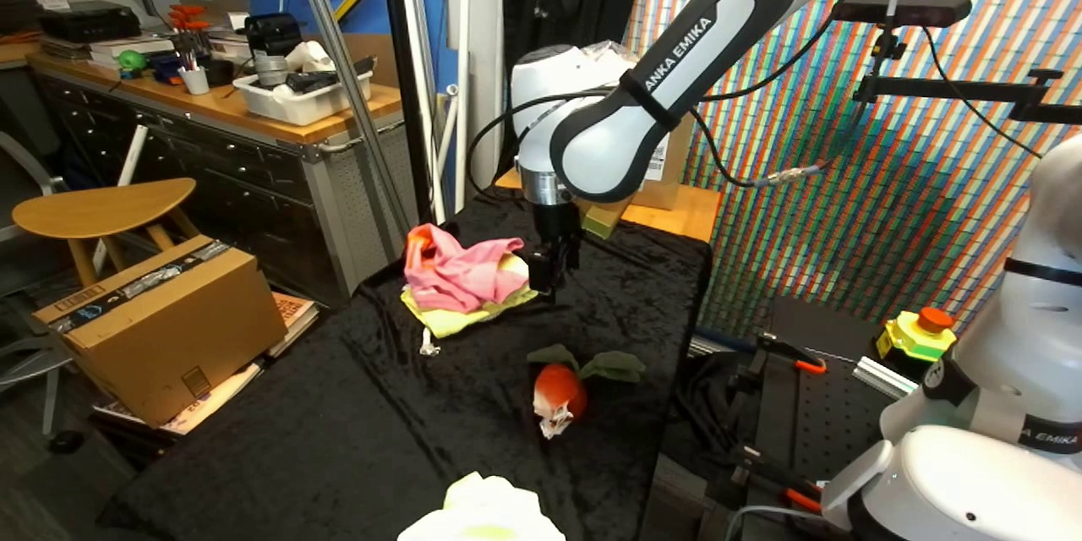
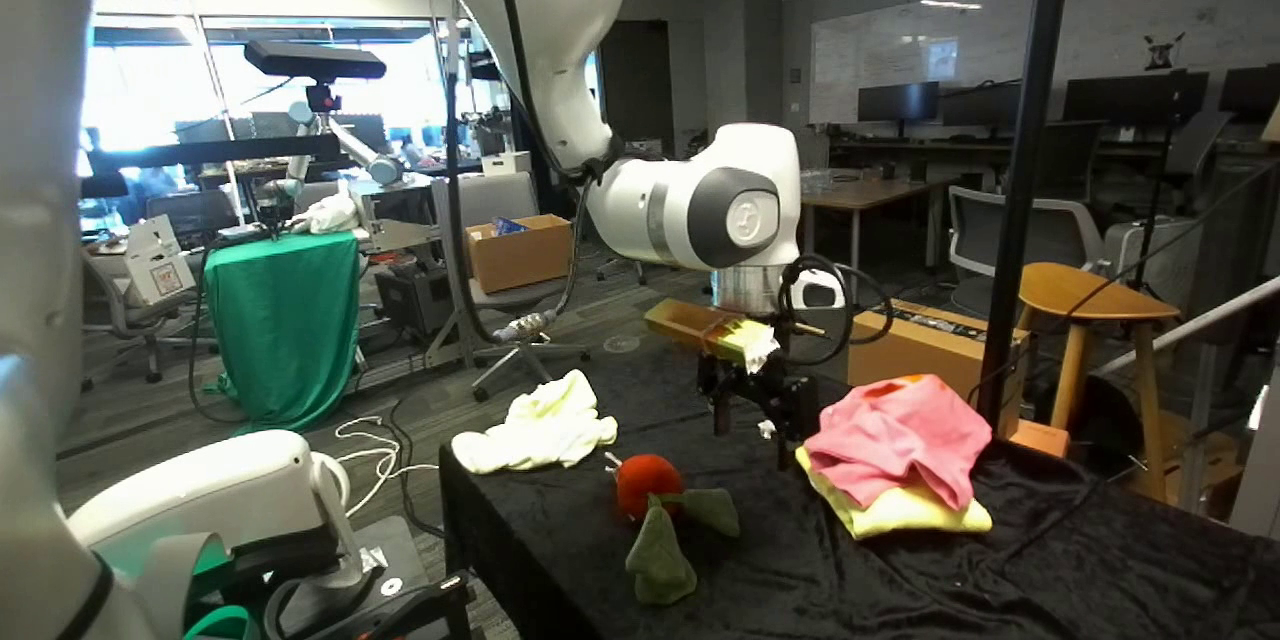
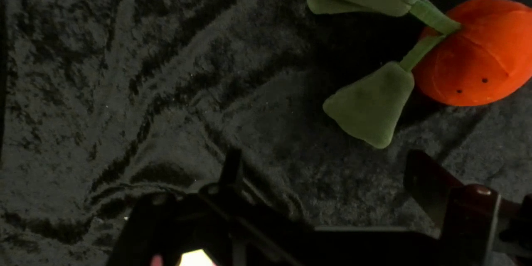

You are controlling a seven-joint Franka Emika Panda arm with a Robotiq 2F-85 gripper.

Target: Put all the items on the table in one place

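Observation:
In both exterior views my gripper (image 1: 554, 275) (image 2: 752, 435) hangs, pointing down, beside the cloth pile on the black-draped table (image 1: 338, 431). Its jaws stand wide apart with nothing between them in the wrist view, so the gripper (image 3: 324, 156) is open. A pink cloth (image 1: 465, 275) (image 2: 900, 440) lies crumpled on a folded yellow cloth (image 1: 456, 321) (image 2: 900, 512). A white rope end (image 1: 428, 345) pokes out from the pile; the rest is hidden. Apart from it lies the red-orange toy (image 1: 558, 389) (image 3: 478, 54) with green leaves. The cream-white cloth (image 1: 482, 511) (image 2: 545, 425) is bunched near a table edge.
A yellow-brown block (image 2: 700, 328) sticks out from the wrist above the fingers. Black cables (image 2: 850, 320) loop beside the arm. A cardboard box (image 1: 165, 325) stands off the table, near a wooden stool (image 1: 106, 207). A metal post (image 1: 351, 76) rises behind the table's edge.

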